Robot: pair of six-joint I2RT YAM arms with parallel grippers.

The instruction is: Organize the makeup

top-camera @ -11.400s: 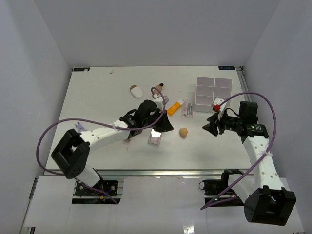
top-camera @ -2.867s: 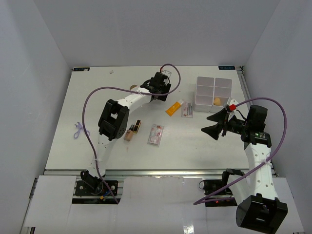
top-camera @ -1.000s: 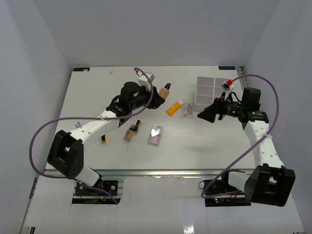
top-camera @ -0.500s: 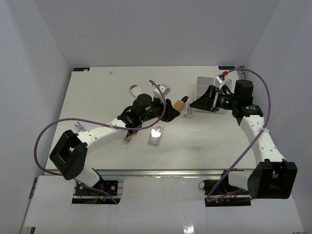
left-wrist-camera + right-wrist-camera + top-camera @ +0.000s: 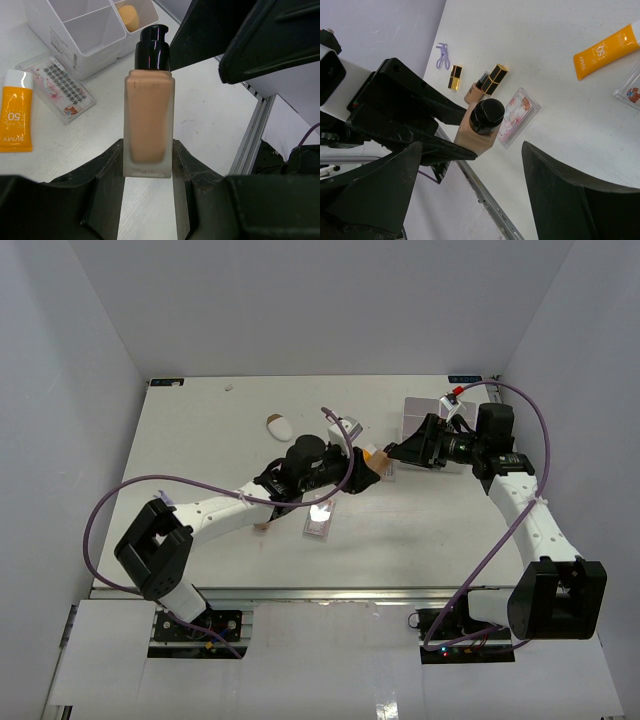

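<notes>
My left gripper [image 5: 148,152] is shut on a tan dark-capped bottle [image 5: 149,125] and holds it nearly level above the table. In the right wrist view the bottle's cap [image 5: 486,116] stands just ahead of my open right gripper [image 5: 471,146], between its spread fingers and apart from them. In the top view the left gripper [image 5: 362,472] and right gripper [image 5: 400,452] nearly meet at mid-table. An orange white-capped tube [image 5: 15,122] and a clear palette of lashes [image 5: 57,90] lie below. A clear-pink palette [image 5: 318,518] lies by the left arm. A white-and-brown oval piece [image 5: 277,426] lies at the back, just left of the middle.
The white four-compartment box [image 5: 85,30] stands behind the grippers with a tan sponge [image 5: 129,16] in one compartment. Gold-black lipsticks [image 5: 492,77] and a small purple item [image 5: 442,55] lie on the left side. The table's front rail [image 5: 255,135] is close.
My left gripper has carried the bottle rightward toward the right gripper. The right gripper has come up and left, closing the gap to the bottle.
</notes>
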